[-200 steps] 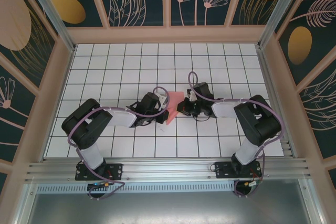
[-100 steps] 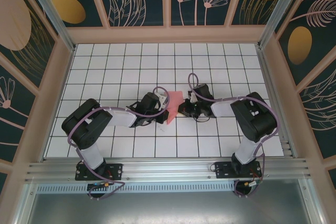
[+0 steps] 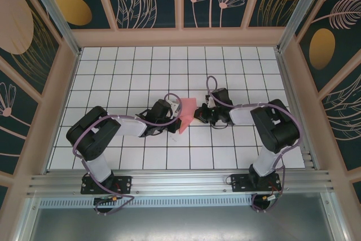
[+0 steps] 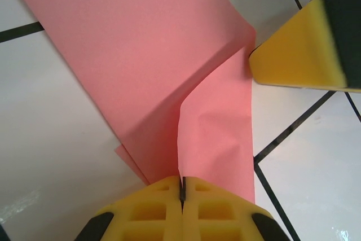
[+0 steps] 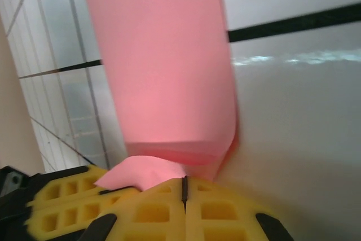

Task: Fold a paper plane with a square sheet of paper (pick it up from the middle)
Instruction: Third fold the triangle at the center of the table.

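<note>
Left gripper [image 4: 181, 189] is clamped tight, its yellow foam fingers [image 4: 146, 210] meeting at a thin dark seam. The thin salmon-pink square sheet of paper [image 4: 141, 55], partly folded, runs straight into that seam, so the left fingers have the sheet of paper pinched at its near edge. From the pinch a raised crease climbs away from the fingertips. One flap spreads up and to the left over the white tiled table with black grid lines [image 4: 51, 139], and a narrower strip stands to the right of the crease.

At that strip's far right corner a yellow finger [image 4: 299, 49] of the right gripper [image 5: 184, 187] touches the paper's edge.

From the right wrist, those jaws are fully together too. The folded sheet [image 5: 163, 66] lies just beyond the fingertips, its doubled edge touching them, and a small pink flap laps onto the left-hand finger [image 5: 73, 201]. Whether any paper is caught in that seam, I can't tell.

From above, the sheet [image 3: 186, 108] sits between the two grippers, left [image 3: 175, 124] and right [image 3: 196, 116].
</note>
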Action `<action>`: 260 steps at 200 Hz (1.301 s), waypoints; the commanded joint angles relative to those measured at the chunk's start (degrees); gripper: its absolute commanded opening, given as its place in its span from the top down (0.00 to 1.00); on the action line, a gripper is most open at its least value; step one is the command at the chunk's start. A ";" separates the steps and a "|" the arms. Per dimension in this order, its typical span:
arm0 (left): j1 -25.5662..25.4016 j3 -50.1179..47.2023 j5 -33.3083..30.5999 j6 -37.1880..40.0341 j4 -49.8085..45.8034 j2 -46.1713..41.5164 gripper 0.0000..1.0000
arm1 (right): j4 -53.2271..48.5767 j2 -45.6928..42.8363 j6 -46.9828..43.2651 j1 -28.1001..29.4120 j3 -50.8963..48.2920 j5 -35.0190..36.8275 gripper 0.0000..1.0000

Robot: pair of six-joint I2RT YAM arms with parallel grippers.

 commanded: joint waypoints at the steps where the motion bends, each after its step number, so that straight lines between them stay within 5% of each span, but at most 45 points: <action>1: 0.34 -1.10 -2.33 0.05 -4.28 0.19 1.00 | -1.77 2.63 -1.17 -0.44 1.72 2.01 0.97; 67: 0.40 -1.25 -3.15 0.24 -4.62 -0.34 1.00 | -7.47 -4.45 -2.24 -0.65 5.05 2.26 0.97; 168: 0.34 -1.33 -3.12 0.15 -4.86 -0.33 1.00 | -4.91 6.31 -1.11 -1.23 6.54 4.41 0.98; 260: 0.35 -2.16 -3.22 0.12 -4.88 -0.69 1.00 | -9.49 2.86 -2.95 -1.49 10.46 4.17 0.98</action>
